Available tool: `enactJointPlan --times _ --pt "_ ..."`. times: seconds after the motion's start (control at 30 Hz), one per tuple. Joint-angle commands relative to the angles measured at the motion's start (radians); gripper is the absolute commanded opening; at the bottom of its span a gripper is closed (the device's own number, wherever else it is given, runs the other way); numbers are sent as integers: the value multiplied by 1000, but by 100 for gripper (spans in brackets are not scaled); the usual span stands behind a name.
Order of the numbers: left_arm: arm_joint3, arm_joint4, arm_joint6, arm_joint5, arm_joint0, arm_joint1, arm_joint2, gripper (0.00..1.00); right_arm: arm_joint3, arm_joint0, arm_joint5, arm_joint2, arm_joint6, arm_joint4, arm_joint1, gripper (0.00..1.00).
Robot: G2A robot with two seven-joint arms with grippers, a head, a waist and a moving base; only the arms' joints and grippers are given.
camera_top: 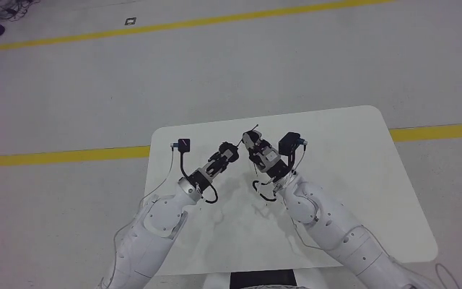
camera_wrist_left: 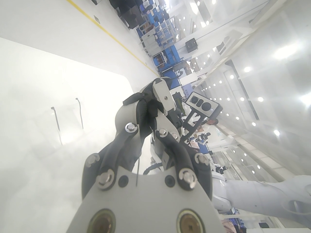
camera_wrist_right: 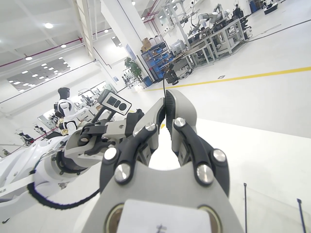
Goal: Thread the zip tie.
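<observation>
Light, springy and probably slick, the thin black plastic zip tie sticks out over the white table toward 1 o'clock, my right gripper pinching near its tip, left gripper clamped on it at 8 o'clock.

No text, number or brand mark can be read. A white label is fixed on the housing of the right gripper; only a cut-off fragment of a dark mark is shown on it at the frame edge, not legible. A blue sign is mounted on a pillar in the hall behind, print too small. A small square floor marker is seen at the upper left of the top view, content not resolvable.
</observation>
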Motion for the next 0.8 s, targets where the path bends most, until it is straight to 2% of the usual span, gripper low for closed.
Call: enactJointPlan --times 0.0,0.57,0.77 --pt "1 0 -2 0 -1 0 1 0 1 3 0 -4 -3 0 3 0" --pt "7 3 -5 -2 -7 -2 7 0 -2 27 0 -46 -24 -18 25 0" --pt "6 2 -3 -4 -4 -2 2 0 8 28 0 -44 -34 0 25 0"
